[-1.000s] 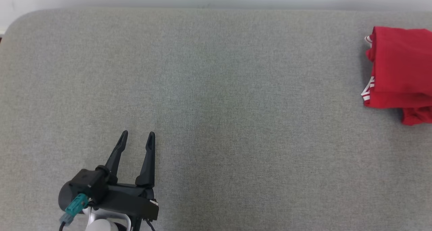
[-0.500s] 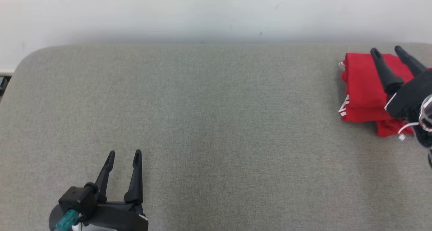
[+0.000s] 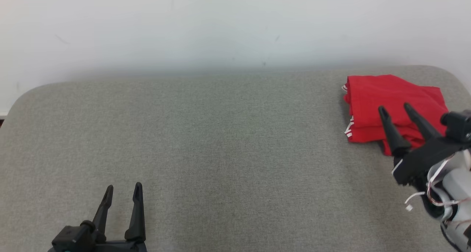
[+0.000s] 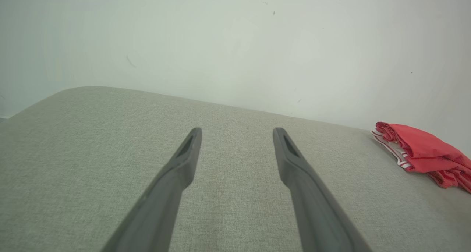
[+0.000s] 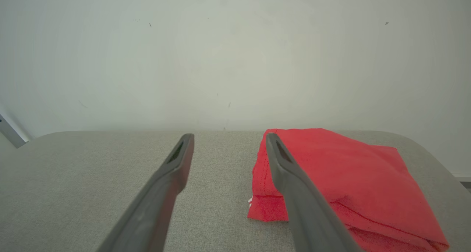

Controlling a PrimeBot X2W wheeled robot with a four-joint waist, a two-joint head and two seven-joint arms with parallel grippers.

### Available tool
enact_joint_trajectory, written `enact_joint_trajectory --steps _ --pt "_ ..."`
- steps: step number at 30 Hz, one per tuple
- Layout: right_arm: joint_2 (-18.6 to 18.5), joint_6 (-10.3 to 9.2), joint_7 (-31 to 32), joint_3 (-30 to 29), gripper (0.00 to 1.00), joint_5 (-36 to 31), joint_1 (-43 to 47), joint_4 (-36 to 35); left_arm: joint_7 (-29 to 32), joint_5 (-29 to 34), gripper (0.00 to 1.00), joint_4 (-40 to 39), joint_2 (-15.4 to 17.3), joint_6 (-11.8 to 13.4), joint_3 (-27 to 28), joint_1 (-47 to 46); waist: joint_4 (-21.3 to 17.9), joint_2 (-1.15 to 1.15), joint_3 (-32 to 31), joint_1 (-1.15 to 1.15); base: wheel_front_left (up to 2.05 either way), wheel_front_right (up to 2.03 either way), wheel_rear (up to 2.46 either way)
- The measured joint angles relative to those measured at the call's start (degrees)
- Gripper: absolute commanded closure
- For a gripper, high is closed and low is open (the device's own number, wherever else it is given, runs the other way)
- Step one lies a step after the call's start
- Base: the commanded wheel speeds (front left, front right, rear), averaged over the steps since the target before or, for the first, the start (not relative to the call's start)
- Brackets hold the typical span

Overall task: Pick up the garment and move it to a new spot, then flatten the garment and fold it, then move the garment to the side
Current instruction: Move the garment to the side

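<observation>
A red garment (image 3: 390,105) with white trim lies folded in a small stack at the far right of the grey padded table (image 3: 220,152). It shows too in the left wrist view, garment (image 4: 423,152), and in the right wrist view, garment (image 5: 349,182). My right gripper (image 3: 394,108) hovers open over the stack's near edge with nothing between its fingers. Low at the left my left gripper (image 3: 123,188) stands open above bare table, far from the cloth.
A pale wall (image 3: 220,27) runs behind the table's far edge. The table's rounded corners show at the far left and far right. Bare grey surface stretches between the two grippers.
The head camera has tilted up, so the wall now shows more. My right gripper came into view and drew back toward the near side of the garment. The garment stays folded.
</observation>
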Motion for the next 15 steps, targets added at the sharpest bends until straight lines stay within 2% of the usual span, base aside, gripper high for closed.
enact_joint_trajectory --steps 5,15 --pt "-0.2 -3.83 -0.2 -0.5 0.0 -2.4 4.9 -4.4 0.0 0.0 0.0 -0.9 0.0 0.5 0.2 0.7 -1.2 0.0 -0.9 0.0 0.0 0.0 0.0" --pt "-0.5 -6.13 -0.4 -4.4 0.0 -6.9 14.8 -12.3 0.0 0.5 0.0 -1.7 0.0 1.5 1.1 3.4 -2.4 0.0 -2.9 0.0 0.0 0.0 0.0"
